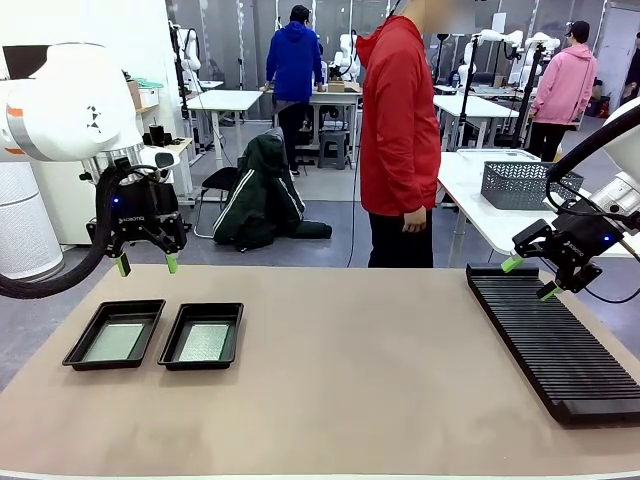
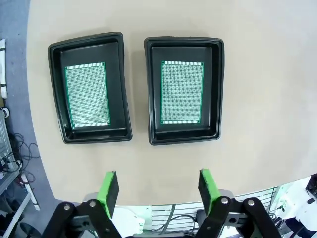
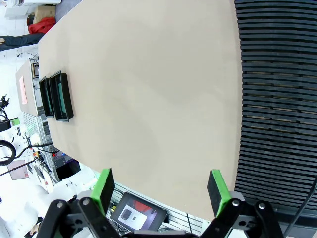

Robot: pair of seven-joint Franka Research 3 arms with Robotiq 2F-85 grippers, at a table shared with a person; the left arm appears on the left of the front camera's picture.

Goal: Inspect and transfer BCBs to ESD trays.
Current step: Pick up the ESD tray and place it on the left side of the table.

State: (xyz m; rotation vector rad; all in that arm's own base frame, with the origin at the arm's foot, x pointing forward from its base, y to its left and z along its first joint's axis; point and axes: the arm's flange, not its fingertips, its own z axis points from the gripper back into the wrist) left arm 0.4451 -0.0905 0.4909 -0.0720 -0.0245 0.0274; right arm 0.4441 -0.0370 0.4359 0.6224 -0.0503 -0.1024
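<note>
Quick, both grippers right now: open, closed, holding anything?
Left gripper: open, holding nothing, above the two ESD trays.
Right gripper: open, holding nothing, over the table edge beside the black slotted rack.

Across my tan tabletop, the room lay open: a grey floor ran back to white worktables, one at eleven o'clock and another at one o'clock. A dark jacket slumped over a chair at twelve. A white table at two o'clock carried a grey wire-mesh basket. A white wall stood at ten o'clock. People stood among the far tables under even, bright light
</note>
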